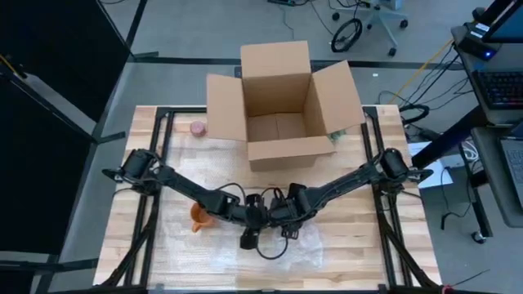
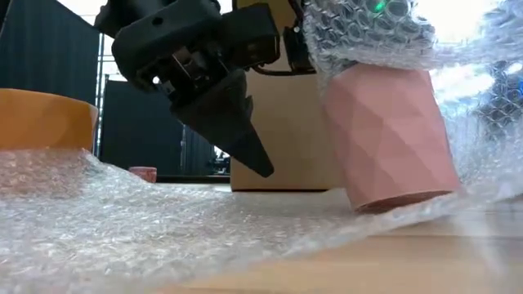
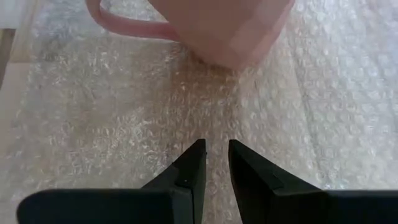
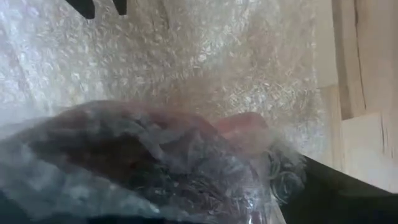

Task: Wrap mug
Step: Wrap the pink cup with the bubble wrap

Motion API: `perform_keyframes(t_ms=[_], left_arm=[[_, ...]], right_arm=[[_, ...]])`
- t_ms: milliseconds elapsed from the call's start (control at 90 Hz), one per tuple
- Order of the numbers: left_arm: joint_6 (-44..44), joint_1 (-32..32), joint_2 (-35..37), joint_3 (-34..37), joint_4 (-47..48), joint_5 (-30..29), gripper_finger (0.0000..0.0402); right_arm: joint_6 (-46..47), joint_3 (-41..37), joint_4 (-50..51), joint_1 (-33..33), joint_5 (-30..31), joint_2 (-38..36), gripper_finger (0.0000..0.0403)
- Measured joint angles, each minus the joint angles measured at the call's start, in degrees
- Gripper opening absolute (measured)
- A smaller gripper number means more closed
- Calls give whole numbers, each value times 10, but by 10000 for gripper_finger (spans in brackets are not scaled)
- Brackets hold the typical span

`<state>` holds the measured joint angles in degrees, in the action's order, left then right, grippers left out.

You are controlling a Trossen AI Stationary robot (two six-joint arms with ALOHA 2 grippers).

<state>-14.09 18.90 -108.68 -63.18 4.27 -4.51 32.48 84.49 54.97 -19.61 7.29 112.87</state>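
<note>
Both arms meet at table centre over the bubble wrap (image 2: 163,229). Pink mug (image 2: 392,139) is tilted on the wrap, a fold of it draped over its top. Left gripper (image 3: 216,163) hovers just beside the mug, fingers nearly together, holding nothing. Right gripper (image 1: 288,230) is buried under wrap; can't tell its fingers. Orange cup (image 1: 198,217) sits left, cardboard box (image 1: 282,106) behind.

Showing: one pink mug (image 2: 391,135), one orange mug (image 1: 198,217), one bubble wrap sheet (image 2: 163,224), one cardboard box (image 1: 282,102), one tape roll (image 1: 197,129), two grippers.
</note>
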Motion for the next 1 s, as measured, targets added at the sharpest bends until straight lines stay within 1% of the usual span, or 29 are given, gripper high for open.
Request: perform_keyframes(t_ms=[244, 578, 667, 778, 944, 1000], left_arm=[[0, 0, 0, -1, 13, 0, 56], [18, 0, 1, -48, 79, -11, 56], [42, 3, 1, -69, 104, -12, 56], [78, 4, 6, -102, 133, -29, 56], [119, 9, 40, -104, 132, -46, 56], [126, 13, 50, -101, 119, -48, 56]], right_arm=[[17, -1, 2, -14, -1, -12, 224], [29, -1, 6, -42, 1, -27, 224], [29, -1, 8, -44, 2, -27, 224], [29, -1, 8, -45, 2, -28, 224], [29, 0, 5, -52, 7, -30, 224], [28, 1, 4, -58, 9, -31, 224]])
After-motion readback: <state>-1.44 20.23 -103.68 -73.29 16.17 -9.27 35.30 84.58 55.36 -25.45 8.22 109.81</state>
